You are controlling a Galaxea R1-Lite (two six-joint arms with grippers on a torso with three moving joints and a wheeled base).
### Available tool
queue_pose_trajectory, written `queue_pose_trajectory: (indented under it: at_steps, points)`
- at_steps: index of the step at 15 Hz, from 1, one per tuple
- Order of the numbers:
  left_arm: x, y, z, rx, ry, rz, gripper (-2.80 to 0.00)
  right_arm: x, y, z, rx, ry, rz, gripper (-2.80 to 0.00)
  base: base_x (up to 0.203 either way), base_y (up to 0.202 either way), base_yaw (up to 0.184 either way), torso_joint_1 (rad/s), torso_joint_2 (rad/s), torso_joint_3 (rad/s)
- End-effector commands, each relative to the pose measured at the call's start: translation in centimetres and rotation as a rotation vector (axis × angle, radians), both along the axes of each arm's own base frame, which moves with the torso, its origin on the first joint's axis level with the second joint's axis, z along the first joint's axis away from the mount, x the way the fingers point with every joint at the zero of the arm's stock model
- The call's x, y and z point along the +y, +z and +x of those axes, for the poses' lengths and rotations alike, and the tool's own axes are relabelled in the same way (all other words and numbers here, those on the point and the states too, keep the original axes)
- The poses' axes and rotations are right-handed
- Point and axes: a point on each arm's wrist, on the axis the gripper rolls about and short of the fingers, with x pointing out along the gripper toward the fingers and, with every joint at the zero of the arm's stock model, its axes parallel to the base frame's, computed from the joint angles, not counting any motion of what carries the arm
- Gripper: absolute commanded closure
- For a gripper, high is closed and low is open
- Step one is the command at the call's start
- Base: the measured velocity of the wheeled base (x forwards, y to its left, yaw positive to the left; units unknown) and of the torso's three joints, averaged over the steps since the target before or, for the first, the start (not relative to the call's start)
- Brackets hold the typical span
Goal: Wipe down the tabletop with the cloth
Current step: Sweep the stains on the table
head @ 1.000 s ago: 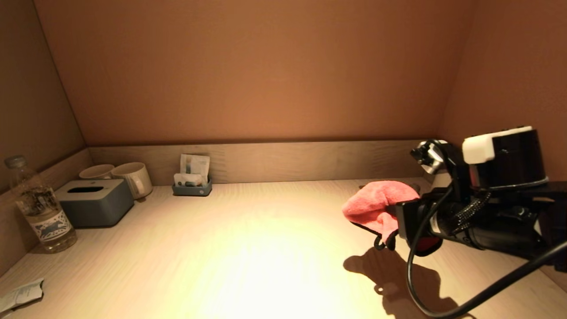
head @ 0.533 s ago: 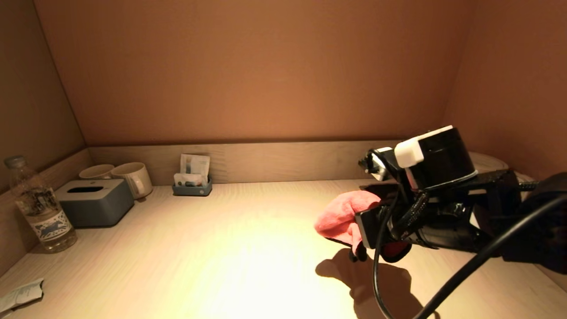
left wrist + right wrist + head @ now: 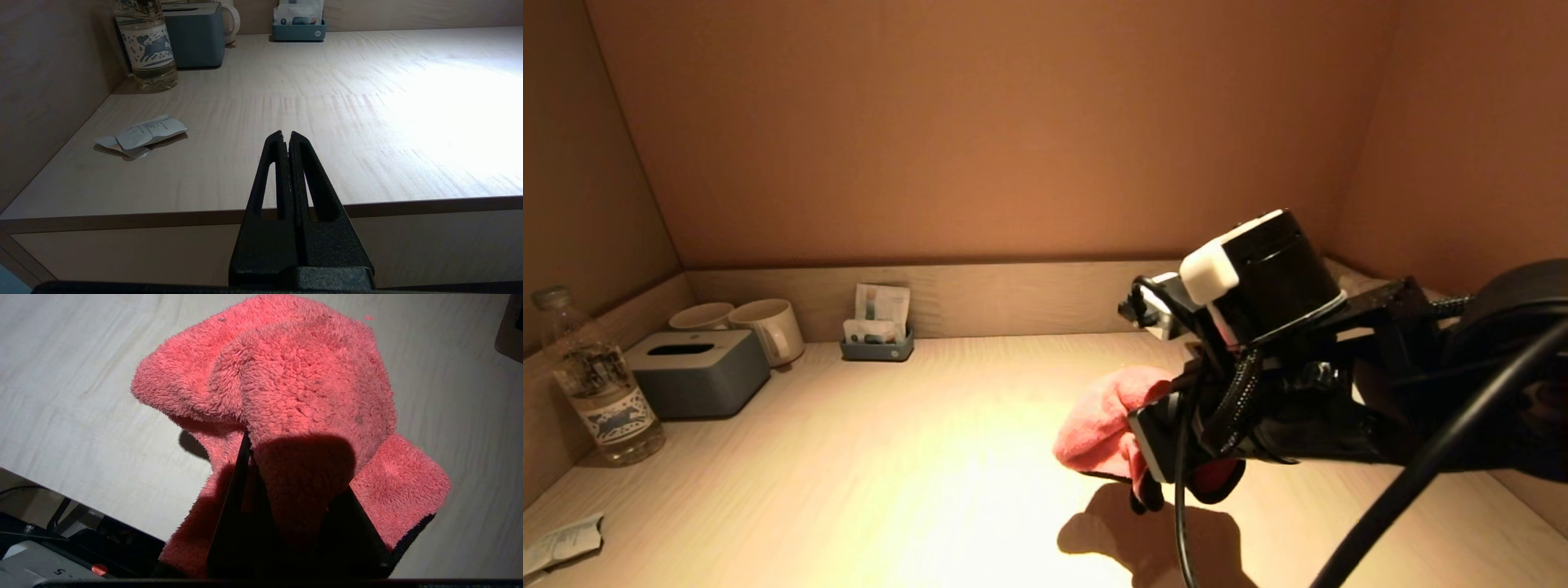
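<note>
Cloth (image 3: 302,388) bunched over right pincer (image 3: 294,465), wrist view shows.

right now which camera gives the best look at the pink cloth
The right wrist view: the cloth fills it, bunched around the right gripper, above the tabletop. The head view shows it partly behind the arm. The left wrist view misses it.

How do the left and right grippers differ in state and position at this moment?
The right gripper is clamped on the pink cloth; the left gripper is shut on nothing. The right gripper is out over the tabletop, right of its middle, while the left gripper sits back at the table's front edge, out of the head view. The cloth hangs bunched above the surface, casting a shadow. Both have black fingers.
</note>
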Motion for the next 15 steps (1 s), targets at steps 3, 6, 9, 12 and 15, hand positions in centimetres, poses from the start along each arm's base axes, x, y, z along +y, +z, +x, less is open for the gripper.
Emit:
queue_pose_trajectory:
  at_steps: [3,6,9,12,15]
  points:
    - [0.0,0.0,0.0,0.001,0.0,0.0,0.0,1.0,-1.1,-0.5,0.12,0.054,-0.084,0.0,0.0,0.0,0.0,0.0,0.0,0.0]
    - [0.0,0.0,0.0,0.002,0.0,0.0,0.0,1.5,-0.4,0.1,0.095,0.062,-0.067,0.0,0.0,0.0,0.0,0.0,0.0,0.0]
    - [0.0,0.0,0.0,0.001,-0.001,0.0,0.0,3.0,-0.1,0.7,0.083,0.089,-0.062,0.0,0.0,0.0,0.0,0.0,0.0,0.0]
    - [0.0,0.0,0.0,0.001,0.0,0.0,0.0,4.2,0.4,1.0,0.078,0.109,-0.059,0.0,0.0,0.0,0.0,0.0,0.0,0.0]
    - [0.0,0.0,0.0,0.001,-0.002,0.0,0.0,4.5,0.5,0.7,0.081,0.125,-0.062,0.0,0.0,0.0,0.0,0.0,0.0,0.0]
